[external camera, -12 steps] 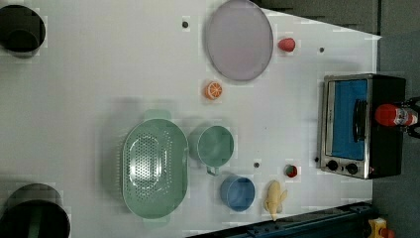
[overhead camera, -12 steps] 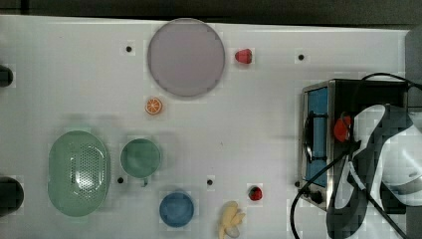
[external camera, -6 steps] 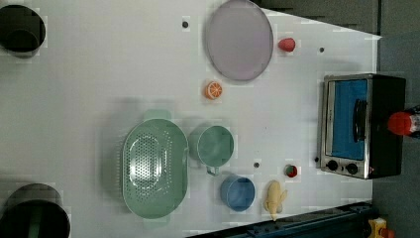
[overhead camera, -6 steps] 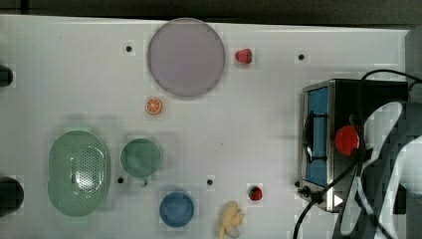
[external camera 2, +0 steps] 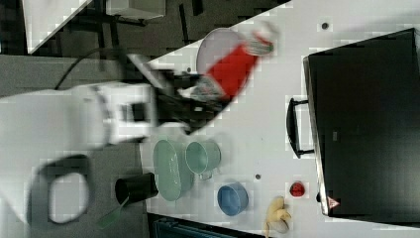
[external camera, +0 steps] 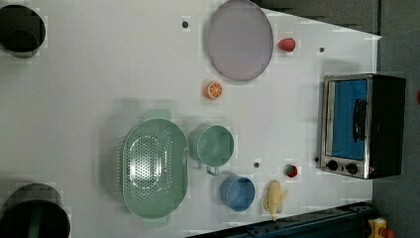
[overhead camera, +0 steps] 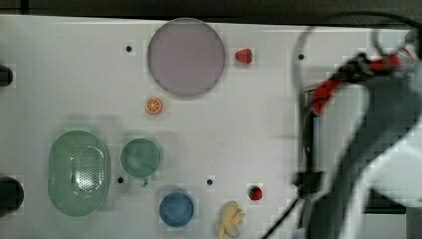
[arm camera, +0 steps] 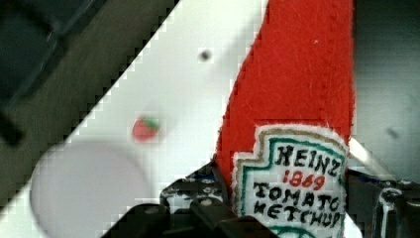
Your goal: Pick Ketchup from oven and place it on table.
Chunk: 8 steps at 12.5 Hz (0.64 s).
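My gripper [external camera 2: 202,93] is shut on the ketchup [external camera 2: 234,63], a red bottle with a white label, and holds it tilted in the air over the table [external camera 2: 257,124], beside the oven [external camera 2: 366,124]. In the wrist view the ketchup [arm camera: 297,89] stands between the dark fingers [arm camera: 198,196] of the gripper [arm camera: 292,210], its label reading tomato ketchup. In the top view the blurred arm covers most of the oven, and the ketchup [overhead camera: 326,94] is a red streak near the oven's front. The oven [external camera: 364,124] stands with its blue glass door closed at the left view's right, on the table [external camera: 99,74].
On the table are a purple plate [overhead camera: 185,57], two strawberries [overhead camera: 243,56] [overhead camera: 255,192], an orange slice [overhead camera: 154,105], a green colander [overhead camera: 78,172], a green mug [overhead camera: 141,158], a blue bowl [overhead camera: 176,209] and a banana [overhead camera: 230,219]. Dark cups [external camera: 22,29] stand at the left view's left edge.
The arm has lifted and swung toward the top view's top with the ketchup in its grip. The bottle has left the left view's right edge.
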Each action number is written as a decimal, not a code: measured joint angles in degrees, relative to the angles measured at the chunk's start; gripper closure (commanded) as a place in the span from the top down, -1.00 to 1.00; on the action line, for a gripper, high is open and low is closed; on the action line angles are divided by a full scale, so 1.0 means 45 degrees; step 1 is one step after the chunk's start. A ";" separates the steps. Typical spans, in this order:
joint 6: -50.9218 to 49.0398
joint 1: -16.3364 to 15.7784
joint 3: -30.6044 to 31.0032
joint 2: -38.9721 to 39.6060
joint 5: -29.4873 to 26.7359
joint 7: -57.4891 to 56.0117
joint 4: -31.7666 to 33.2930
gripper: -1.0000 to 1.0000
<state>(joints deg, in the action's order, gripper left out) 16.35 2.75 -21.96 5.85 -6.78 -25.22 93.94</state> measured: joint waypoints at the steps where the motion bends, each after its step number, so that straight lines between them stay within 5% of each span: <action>1: -0.0333 -0.0410 0.0376 -0.0138 0.0000 -0.0476 0.0050 0.29; 5: -0.0277 -0.1391 0.2395 0.0219 -0.0183 -0.0929 0.0933 0.29; 8: 0.0000 -0.2082 0.3391 0.0640 0.0795 -0.0420 0.2599 0.29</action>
<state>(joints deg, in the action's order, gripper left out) 16.35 -6.62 -6.70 8.74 -3.20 -27.11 105.64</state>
